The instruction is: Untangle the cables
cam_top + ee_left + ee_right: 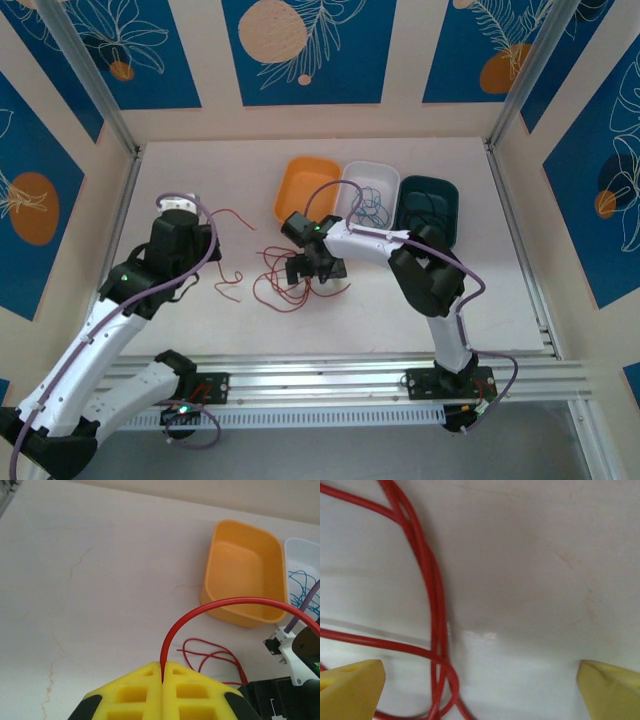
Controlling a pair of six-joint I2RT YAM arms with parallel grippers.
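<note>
1. Left gripper point(162, 667) — its yellow fingers are pressed together and clamped on a red cable point(225, 601). The cable rises from between the fingertips and arches over to the gripper's right.
2. Ahead of the left gripper and to its right, an orange bin point(240, 616) stands on the white table point(90, 590). Just beyond that bin's right side is a white bin point(300, 547) holding blue cables point(300, 587).
3. Right gripper point(480, 685) — its fingers are spread wide apart and grip nothing. Whether the fingertips touch the table cannot be told.
4. Strands of the red tangle point(434, 595) lie on the table beneath the right gripper. They run between its fingers, much nearer the left fingertip, and cross one another there.
5. From above, the right gripper sits over the red tangle near the table's middle. A dark bin point(430, 190) stands behind the right arm, touching the white bin.
</note>
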